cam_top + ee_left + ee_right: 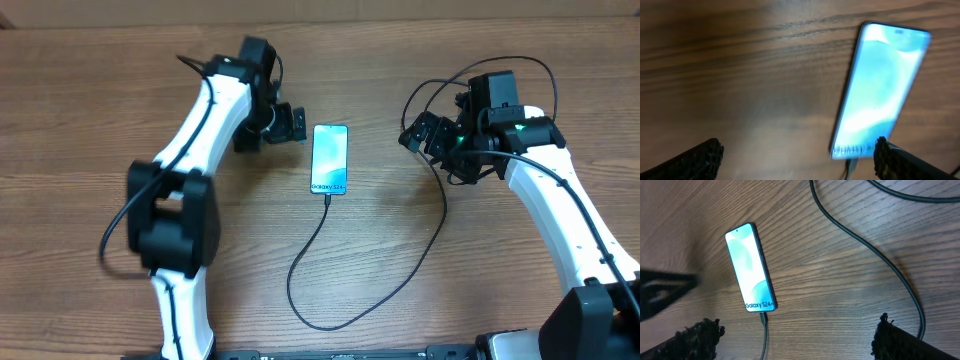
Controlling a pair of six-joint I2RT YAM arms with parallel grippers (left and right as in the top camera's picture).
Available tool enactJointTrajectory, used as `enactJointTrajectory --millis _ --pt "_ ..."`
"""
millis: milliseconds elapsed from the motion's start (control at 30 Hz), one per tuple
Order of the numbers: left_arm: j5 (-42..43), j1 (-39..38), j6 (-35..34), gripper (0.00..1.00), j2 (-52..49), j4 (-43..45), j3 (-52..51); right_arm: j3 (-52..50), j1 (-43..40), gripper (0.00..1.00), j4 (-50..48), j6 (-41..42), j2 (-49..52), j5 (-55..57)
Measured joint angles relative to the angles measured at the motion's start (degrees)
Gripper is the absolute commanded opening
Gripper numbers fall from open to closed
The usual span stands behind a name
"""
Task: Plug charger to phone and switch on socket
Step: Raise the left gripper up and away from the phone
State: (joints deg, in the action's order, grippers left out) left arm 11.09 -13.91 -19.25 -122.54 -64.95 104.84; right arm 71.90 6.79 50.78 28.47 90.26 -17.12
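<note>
Brown wood-grain table (90,90) carries all items. Nearest the arm bases, the charger (292,275) lies as a thin black loop; its small tip meets the lower edge of the phone (329,160). The phone lies flat at table centre, cyan screen up, marked "Galaxy S24+". Farther back, the left gripper (800,160) hovers just left of the phone, fingers spread, holding nothing; the right gripper (797,337) hovers apart on the right, likewise released
</note>
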Motion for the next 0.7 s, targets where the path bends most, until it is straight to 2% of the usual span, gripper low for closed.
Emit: enactJointTrajectory --millis 200,300,700 --pt "-10.27 -2.75 1.49 1.00 13.97 -5.33 1.01 0.00 0.00 1.00 0.02 0.00 0.00 0.00" --pt "-13.14 -3.85 1.70 0.99 17.90 -5.84 1.49 0.00 0.00 1.00 0.00 0.00 0.00 0.00" --pt "-16.15 -4.11 1.90 0.99 19.23 -6.23 1.51 0.00 0.00 1.00 0.39 -0.02 0.00 -0.24"
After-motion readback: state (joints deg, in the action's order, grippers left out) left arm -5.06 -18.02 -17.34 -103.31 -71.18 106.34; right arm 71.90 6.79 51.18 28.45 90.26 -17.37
